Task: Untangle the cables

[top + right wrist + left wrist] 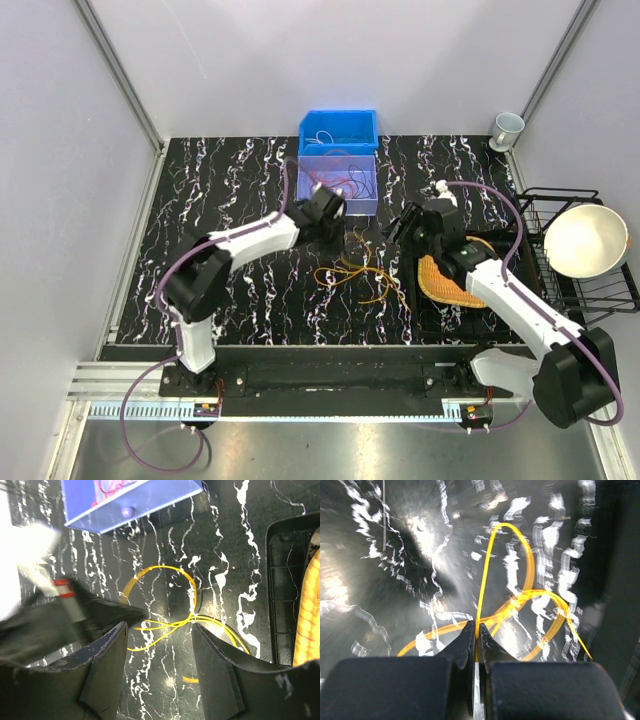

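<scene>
The left gripper [476,639] has its jaws closed on one yellow strand of the cables [525,597]. Hazard: pulling this strand while its loops cross the others probably tightens the knot or drags the bundle across the table [230,200]. The strand rises from the fingertips into two loops. The right gripper [159,665] has its jaws open and holds nothing. The yellow loops lie on the table beneath, between its fingers.

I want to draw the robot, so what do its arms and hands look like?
The left arm and right arm have white links with chunky black joints, and a thin purple hose runs along each. The left hand and right hand each have two black, wedge-shaped fingers.
</scene>
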Action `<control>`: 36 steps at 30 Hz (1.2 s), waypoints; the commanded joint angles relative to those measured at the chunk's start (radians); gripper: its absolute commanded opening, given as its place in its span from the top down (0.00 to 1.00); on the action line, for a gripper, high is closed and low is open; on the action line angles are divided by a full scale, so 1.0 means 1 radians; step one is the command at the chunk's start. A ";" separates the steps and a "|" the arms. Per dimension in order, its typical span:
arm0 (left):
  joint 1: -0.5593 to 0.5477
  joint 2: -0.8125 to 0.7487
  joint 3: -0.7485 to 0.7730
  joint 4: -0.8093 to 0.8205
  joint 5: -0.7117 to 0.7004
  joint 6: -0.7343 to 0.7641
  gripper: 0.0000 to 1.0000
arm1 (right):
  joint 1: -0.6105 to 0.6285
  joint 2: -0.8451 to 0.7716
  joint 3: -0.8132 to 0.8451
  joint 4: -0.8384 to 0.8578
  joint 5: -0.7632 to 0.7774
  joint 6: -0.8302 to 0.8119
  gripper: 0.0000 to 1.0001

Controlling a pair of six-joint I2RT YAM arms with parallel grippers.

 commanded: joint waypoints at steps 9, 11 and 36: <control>-0.014 -0.509 0.295 -0.187 -0.070 0.276 0.98 | 0.007 -0.204 0.016 0.037 0.064 -0.043 0.40; -0.012 -0.516 0.259 -0.207 -0.030 0.279 1.00 | 0.007 -0.227 0.019 0.057 0.008 -0.064 0.38; -0.012 -0.622 0.032 -0.114 0.125 0.280 1.00 | 0.007 -0.298 -0.040 0.212 -0.465 -0.140 0.27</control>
